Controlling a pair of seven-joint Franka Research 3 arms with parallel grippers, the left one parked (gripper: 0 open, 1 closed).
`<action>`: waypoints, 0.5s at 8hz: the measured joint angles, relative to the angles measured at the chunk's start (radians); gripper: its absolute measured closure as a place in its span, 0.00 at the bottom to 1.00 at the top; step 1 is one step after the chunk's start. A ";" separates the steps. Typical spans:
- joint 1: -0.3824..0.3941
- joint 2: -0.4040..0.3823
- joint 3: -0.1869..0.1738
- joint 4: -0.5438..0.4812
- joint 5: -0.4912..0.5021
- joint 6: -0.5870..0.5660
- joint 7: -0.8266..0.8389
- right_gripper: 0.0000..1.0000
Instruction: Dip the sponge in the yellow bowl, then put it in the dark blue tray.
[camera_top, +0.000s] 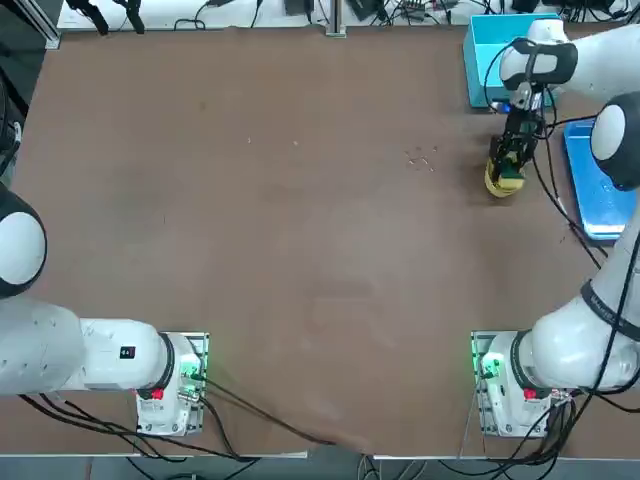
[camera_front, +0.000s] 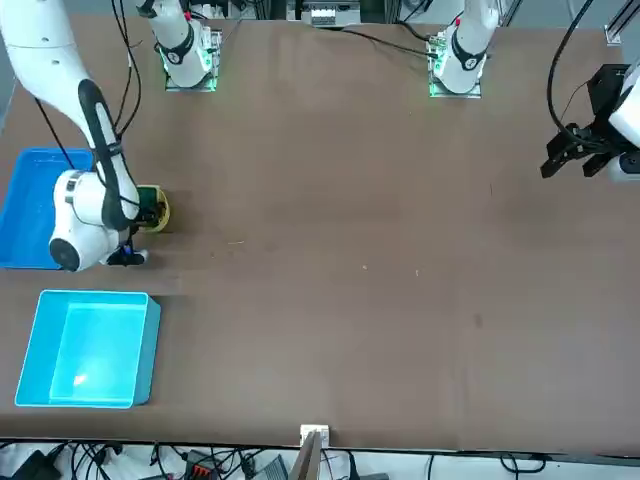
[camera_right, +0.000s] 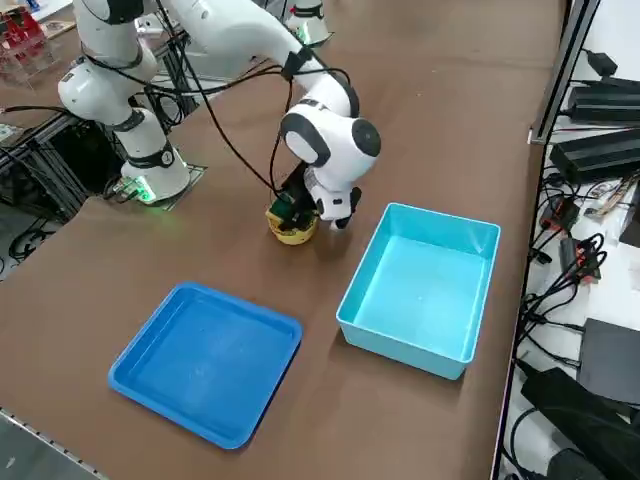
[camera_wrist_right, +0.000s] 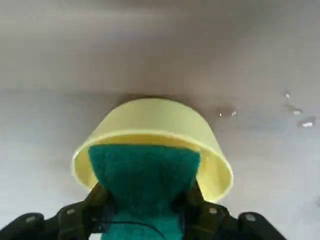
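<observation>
Right gripper (camera_wrist_right: 145, 212) is clamping the sponge (camera_wrist_right: 145, 180) down inside the yellow bowl (camera_wrist_right: 155, 125) near the dark blue tray (camera_right: 205, 360); lifting risks snagging the rim and tipping the bowl.

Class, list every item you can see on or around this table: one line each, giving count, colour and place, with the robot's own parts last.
sponge: one, green scouring face, held inside the yellow bowl.
yellow bowl: one, yellow, on the table between the two blue containers.
dark blue tray: one, blue, shallow, near the table edge on the robot's right.
light cyan box: one, cyan, deeper, at the far right corner.
table: one, brown.
cables: several, black, beyond the table's far edge.
right gripper: one, black, shut on the sponge, lowered into the bowl.
</observation>
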 joint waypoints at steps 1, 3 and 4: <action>0.000 -0.005 0.000 0.026 0.000 -0.052 0.000 0.35; 0.002 -0.032 0.000 0.039 -0.001 -0.123 0.000 0.35; 0.004 -0.041 0.001 0.039 -0.001 -0.138 0.000 0.35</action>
